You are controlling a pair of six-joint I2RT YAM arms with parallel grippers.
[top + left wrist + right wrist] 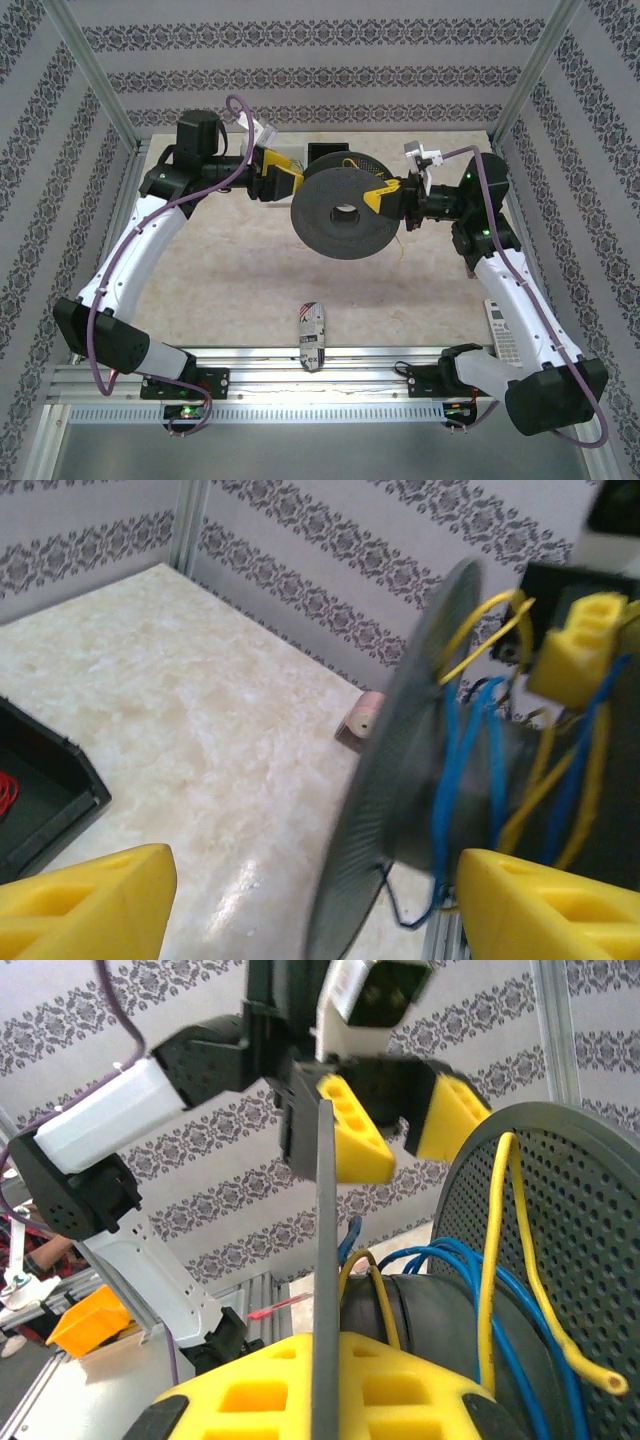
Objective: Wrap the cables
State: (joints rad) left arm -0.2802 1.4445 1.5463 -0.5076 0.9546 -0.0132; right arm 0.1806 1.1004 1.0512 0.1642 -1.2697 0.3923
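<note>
The spool [340,215] hangs in the air above the counter [230,280], between the two arms, its flat face turned up toward the overhead camera. The right tool [385,197] is pressed together on the rim of one flange and carries the spool. The left tool [283,182] sits just beside the spool's opposite edge, its fingers [90,905] partly open with the other flange's rim between them.

The yellow cable [492,1260] is partly wound on the hub, mixed with turns of blue wire [450,780]. One strand climbs off the hub, crosses the perforated flange, bends back down inside its rim and falls to a loose end [605,1382] on the right tool's side. From above, a thin yellow thread dangles below that tool. It is probably the same strand, though it is too fine to trace.

So the loose length lies across the spool from the free left tool, running roughly from hub to rim (the right arm is nearer, but it is busy holding). In my judgement the left tool would have to reach over or round the flange to take it.

The flanges hide the far side of the hub. How much cable is not yet wound cannot be told, and the left wrist view is blurred.
</note>
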